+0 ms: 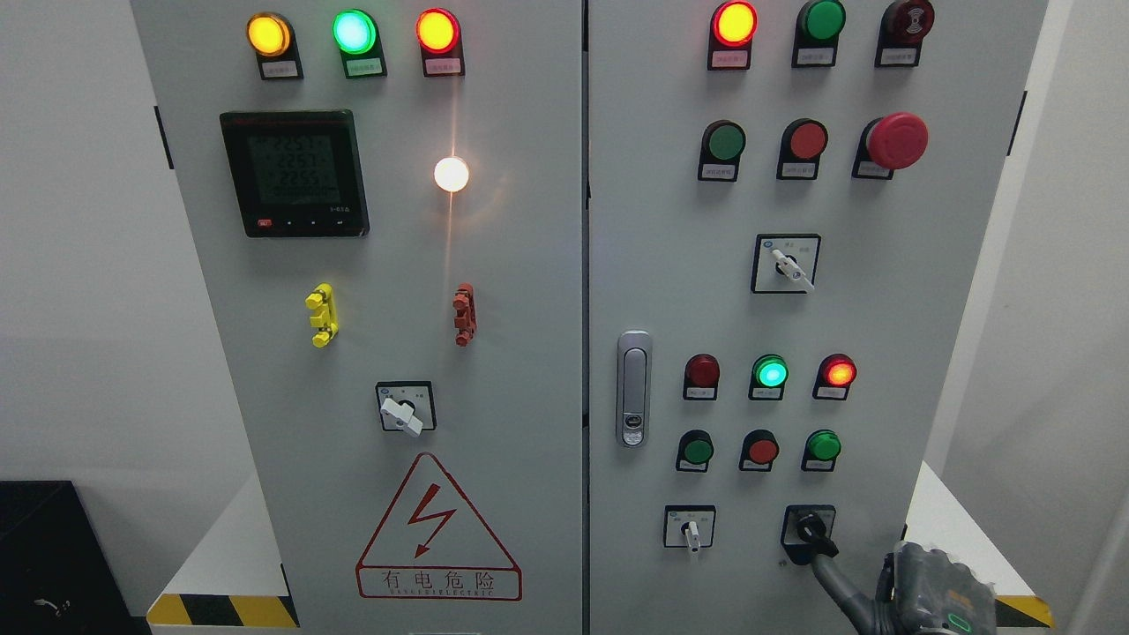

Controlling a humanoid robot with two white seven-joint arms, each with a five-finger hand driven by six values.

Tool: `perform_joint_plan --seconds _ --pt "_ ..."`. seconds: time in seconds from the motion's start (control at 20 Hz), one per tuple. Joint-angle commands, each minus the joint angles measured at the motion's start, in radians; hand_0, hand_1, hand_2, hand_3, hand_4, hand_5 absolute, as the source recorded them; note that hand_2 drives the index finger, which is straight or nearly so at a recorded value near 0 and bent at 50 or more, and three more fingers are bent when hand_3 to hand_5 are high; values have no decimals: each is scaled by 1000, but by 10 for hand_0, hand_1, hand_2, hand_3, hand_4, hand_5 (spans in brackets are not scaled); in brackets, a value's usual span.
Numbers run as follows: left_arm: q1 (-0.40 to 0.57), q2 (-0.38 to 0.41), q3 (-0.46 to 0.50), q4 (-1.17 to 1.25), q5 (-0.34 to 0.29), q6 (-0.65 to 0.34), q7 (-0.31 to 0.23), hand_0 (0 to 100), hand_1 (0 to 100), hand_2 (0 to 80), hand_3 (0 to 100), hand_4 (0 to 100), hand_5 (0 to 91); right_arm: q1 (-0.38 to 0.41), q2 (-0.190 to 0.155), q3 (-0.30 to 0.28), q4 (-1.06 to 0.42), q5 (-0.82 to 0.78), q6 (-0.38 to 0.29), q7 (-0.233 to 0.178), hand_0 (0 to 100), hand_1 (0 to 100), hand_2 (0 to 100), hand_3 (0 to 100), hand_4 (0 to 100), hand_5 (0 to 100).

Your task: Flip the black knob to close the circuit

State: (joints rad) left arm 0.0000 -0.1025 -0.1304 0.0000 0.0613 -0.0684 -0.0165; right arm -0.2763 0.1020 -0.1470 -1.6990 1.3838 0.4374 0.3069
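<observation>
Head view: you find the black knob (809, 526) at the lower right of the cabinet's right door (670, 291), just right of the white selector switch (691, 529). Your right hand (926, 586) enters from the bottom right corner. One dark finger (833, 569) extends up and left, its tip touching the knob's lower edge. You cannot tell how the remaining fingers are set. The knob's lever points down and right.

A digital meter (294, 173) sits above a hazard triangle (438, 529) (red-bordered).
</observation>
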Motion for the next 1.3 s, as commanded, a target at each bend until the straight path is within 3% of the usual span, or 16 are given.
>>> perform_joint_plan --seconds 0.0,1.25 --pt "21 0 0 -23 0 -1 0 120 556 0 0 0 0 -1 2 -5 -14 -23 0 -6 0 0 879 1000 920 999" --pt "21 0 0 -23 0 -1 0 120 556 0 0 0 0 37 4 87 -34 -29 3 -17 0 0 877 1000 922 999"
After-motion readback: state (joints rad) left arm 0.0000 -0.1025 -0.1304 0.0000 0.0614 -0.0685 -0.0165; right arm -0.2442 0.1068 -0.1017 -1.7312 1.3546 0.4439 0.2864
